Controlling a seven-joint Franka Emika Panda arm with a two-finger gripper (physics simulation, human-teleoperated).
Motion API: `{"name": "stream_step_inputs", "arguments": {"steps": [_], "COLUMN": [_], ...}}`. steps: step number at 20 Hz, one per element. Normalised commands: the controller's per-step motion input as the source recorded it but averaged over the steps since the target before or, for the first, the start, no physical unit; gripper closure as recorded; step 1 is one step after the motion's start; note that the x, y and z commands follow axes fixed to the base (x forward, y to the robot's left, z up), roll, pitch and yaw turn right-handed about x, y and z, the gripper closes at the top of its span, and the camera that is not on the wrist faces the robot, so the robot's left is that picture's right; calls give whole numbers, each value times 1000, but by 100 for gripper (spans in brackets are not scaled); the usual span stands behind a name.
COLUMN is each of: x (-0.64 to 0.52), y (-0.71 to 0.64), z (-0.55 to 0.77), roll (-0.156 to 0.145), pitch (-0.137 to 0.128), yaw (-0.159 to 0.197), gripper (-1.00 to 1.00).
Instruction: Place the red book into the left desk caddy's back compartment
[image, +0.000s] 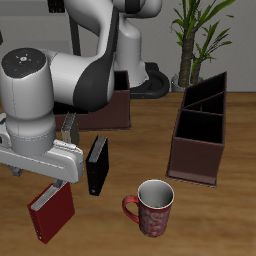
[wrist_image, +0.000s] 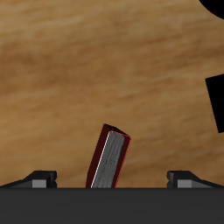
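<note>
we hang over the red book (image: 50, 210) standing near the table's front edge, gripper (wrist_image: 111, 179) spread wide, holding nothing. we want fingers square on both covers, because the left desk caddy (image: 198, 130) sits well apart.

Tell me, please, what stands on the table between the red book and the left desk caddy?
The exterior view shows a black book between the red book and the left desk caddy.

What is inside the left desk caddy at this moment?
The left desk caddy looks empty: only its dark dividers and inner walls show, including the back compartment. The compartment floors are hidden by the walls. The red book stands on the table under the gripper.
</note>
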Motion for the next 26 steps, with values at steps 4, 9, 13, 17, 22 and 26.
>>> {"name": "stream_step_inputs", "arguments": {"steps": [4,9,13,17,22,26], "x": [31,-123,-86,-54,-77,-80], "y": [27,8,-52,-75,-80,-143], "z": [-275,-284,-284,-413,-306,-332], "roll": [-7,-8,-16,-13,-9,-18], "pitch": [-10,-45,12,48,20,36], "yaw": [-46,-89,-21,21,-17,-20], "gripper": [-100,-100,-100,-100,-100,-100]}}
